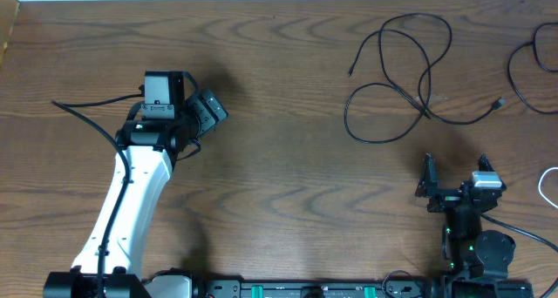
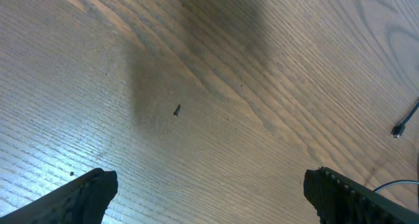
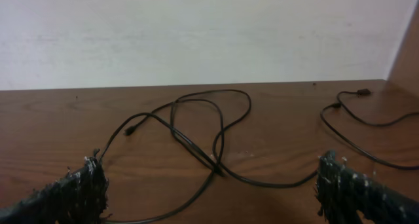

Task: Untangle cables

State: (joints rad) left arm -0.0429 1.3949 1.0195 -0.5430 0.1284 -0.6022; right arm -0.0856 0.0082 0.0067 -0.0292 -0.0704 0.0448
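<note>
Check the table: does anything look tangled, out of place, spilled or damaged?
One black cable, far right, lies in loops crossing itself. A tiny dark speck sits on the table in the left wrist view. Nothing looks damaged.

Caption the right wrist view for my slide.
Open right gripper facing a looped black cable on the wooden table.

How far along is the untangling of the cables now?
Done: the second black cable and the white cable seem to lie apart from the rest. In hand: nothing; the left gripper and the right gripper are open and empty. Remaining: the looped black cable crosses itself in several places.
</note>
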